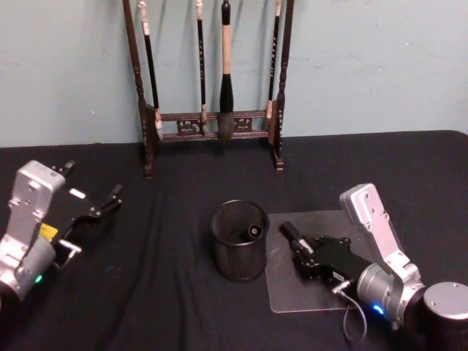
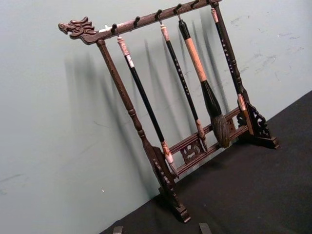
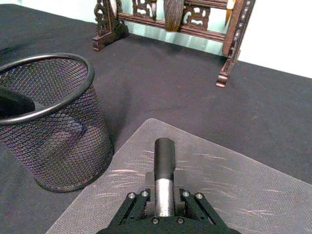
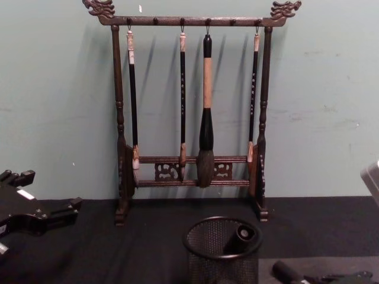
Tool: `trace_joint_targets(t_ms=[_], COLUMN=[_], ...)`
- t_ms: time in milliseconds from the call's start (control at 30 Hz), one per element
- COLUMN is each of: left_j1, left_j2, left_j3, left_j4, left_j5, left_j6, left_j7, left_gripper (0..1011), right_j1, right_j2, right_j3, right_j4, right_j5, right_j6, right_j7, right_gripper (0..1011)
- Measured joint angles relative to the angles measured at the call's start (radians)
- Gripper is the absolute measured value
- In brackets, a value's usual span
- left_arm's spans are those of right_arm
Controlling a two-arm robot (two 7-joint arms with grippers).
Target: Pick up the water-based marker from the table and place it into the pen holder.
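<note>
Now my right gripper (image 3: 165, 197) pinches the water-based marker (image 3: 164, 153) by its barrel, just right of the pen holder (image 3: 68, 141); it is likely light, stiff and slick. My left gripper (image 1: 89, 183) waits spread, well left of it.

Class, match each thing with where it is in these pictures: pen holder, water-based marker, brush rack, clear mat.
Things:
1. pen holder
2. water-based marker
3. brush rack
4. clear mat

Places:
a. farthest back
b. clamped in the right gripper
c. lying flat under the right gripper
d. standing just left of the clear mat

Pairs: 1-d, 2-b, 3-a, 4-c
</note>
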Motion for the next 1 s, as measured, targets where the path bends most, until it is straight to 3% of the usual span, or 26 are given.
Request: trace_joint_targets(t_ms=[500, 733, 1000], left_j1=[0.0, 0.0, 0.0], left_j2=[0.0, 0.0, 0.0], left_j3=[0.0, 0.0, 0.0], left_j4=[0.0, 0.0, 0.0], left_j5=[0.0, 0.0, 0.0], left_j6=[0.0, 0.0, 0.0], left_j7=[0.0, 0.0, 0.0], left_gripper=[1009, 1009, 1009], right_j1=[-0.014, -0.028, -0.048], right_j2=[-0.001, -0.006, -0.021], right_j3=[0.009, 0.026, 0.055], right_j4=[-0.01, -0.02, -0.026], right_j5=[0.015, 0.024, 0.067], right_j6=[-0.048, -0.107, -0.202], right_j7=[0.01, 0.004, 0.014], right_gripper=[215, 215, 215])
